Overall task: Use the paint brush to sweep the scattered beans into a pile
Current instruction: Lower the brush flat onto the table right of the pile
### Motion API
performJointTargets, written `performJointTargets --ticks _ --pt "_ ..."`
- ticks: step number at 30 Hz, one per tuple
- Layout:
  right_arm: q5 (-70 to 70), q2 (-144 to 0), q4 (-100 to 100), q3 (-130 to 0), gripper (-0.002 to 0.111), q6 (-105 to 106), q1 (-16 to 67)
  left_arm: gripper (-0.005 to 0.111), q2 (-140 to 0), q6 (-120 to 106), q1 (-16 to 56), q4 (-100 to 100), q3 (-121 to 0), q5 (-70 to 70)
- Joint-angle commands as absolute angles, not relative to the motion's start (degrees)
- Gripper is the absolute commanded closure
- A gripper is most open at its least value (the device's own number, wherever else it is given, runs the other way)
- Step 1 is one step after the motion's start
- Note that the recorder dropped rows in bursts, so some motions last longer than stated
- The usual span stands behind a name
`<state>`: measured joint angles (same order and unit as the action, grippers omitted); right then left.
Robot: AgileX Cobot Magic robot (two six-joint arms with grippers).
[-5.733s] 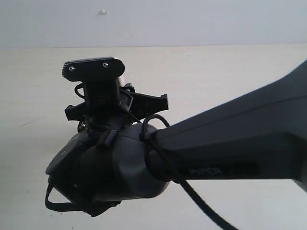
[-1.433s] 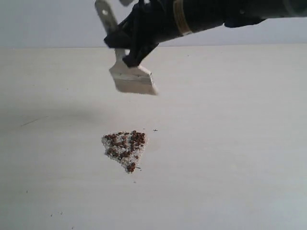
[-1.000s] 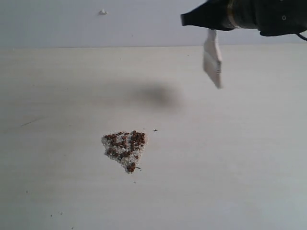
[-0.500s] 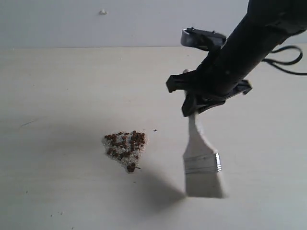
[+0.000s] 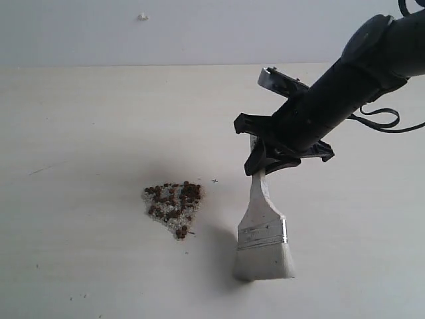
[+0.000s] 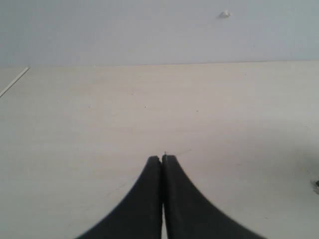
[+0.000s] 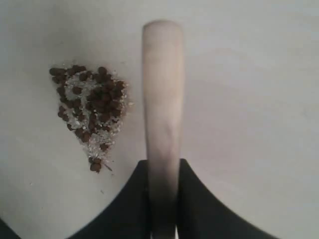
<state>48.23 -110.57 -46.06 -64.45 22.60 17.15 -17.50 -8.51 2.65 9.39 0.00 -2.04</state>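
Note:
The beans (image 5: 172, 207) lie in one small triangular heap of reddish-brown beans and whitish crumbs on the pale table; the right wrist view shows the same beans (image 7: 89, 113) beside the brush. The paint brush (image 5: 263, 236) stands near upright with its off-white bristles down on the table, a little to the right of the heap. My right gripper (image 5: 260, 161) is shut on its pale wooden handle, seen edge-on as the paint brush (image 7: 161, 89) in the wrist view, between the right gripper's (image 7: 163, 167) fingers. My left gripper (image 6: 162, 159) is shut and empty over bare table.
The pale wooden table (image 5: 80, 119) runs back to a grey wall (image 5: 199, 30). A few stray specks (image 5: 214, 180) lie just right of the heap. The right arm (image 5: 372, 60) reaches in from the upper right.
The right arm swung the brush from high at the left across to the right, then lowered it until the bristles met the table right of the heap. The heap has not moved.

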Motion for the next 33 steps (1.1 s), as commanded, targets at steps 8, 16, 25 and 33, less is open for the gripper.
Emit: performJointTargets --ticks 8,16,25,33 --pt "58.2 -118.0 -64.2 -64.3 0.108 46.9 8.8 0.107 -17.3 -8.6 2.8 9.6 0.0 -1.8" --pt "60.1 -122.2 -67.4 -64.3 0.108 51.9 8.3 0.107 -17.3 -8.6 2.8 9.6 0.0 -1.8" --pt "57.1 -123.3 -67.1 -64.3 0.107 52.3 8.3 0.107 -17.3 -8.6 2.8 9.6 0.0 -1.8" --pt "54.7 -123.0 -67.4 -64.4 0.077 52.2 8.3 0.107 -17.3 -8.6 2.8 9.6 0.0 -1.8"
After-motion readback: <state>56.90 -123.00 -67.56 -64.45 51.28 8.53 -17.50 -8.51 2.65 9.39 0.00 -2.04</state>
